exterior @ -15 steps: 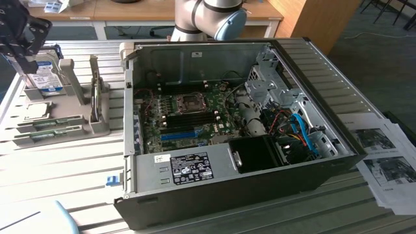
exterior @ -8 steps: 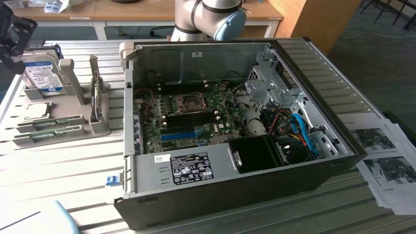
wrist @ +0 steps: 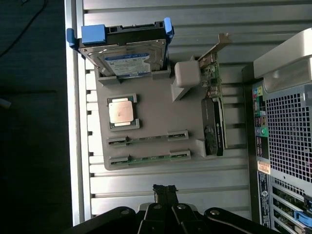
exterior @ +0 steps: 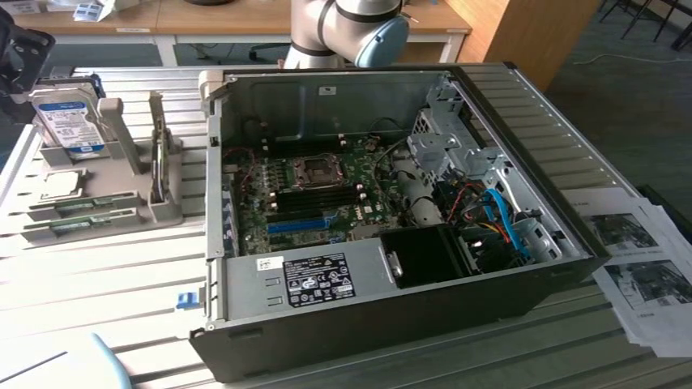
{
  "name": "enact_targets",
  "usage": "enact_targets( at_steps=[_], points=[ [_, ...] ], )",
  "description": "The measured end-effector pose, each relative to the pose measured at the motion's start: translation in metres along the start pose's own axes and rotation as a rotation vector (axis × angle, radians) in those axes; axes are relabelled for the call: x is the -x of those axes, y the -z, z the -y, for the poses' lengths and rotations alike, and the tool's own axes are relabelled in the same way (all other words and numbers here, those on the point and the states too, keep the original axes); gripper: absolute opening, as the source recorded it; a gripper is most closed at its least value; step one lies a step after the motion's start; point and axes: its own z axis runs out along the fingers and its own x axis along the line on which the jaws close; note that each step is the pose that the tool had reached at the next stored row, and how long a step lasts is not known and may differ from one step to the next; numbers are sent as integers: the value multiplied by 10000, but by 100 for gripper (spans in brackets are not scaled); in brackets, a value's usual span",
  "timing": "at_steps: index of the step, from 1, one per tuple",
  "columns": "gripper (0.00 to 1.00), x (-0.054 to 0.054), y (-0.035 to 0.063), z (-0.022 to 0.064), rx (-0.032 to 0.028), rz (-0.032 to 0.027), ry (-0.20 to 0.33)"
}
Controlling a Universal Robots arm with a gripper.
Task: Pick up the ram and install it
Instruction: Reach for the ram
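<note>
Two slots of the grey plastic tray (wrist: 156,112) hold thin green ram sticks (wrist: 148,159), long axes crosswise ahead of the closed, empty black gripper (wrist: 165,191).

A ribbed metal bench (exterior: 108,275) is spreading across the scene, catching pale light. Behind it, wooden desks (exterior: 216,18) are lining the back, a wooden cabinet (exterior: 519,32) is standing at the exterior view's right, and dark carpeted floor (exterior: 627,105) is showing beyond.

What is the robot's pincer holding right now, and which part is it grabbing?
Nothing. The pincer is shut with nothing in it. The ram sticks lie untouched in their grey holder.
</note>
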Motion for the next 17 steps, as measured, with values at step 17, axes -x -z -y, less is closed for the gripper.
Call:
enact_targets(
  at_steps=[17],
  points=[
    [9,-2,-2,0,-4,-60,1398]
  ],
)
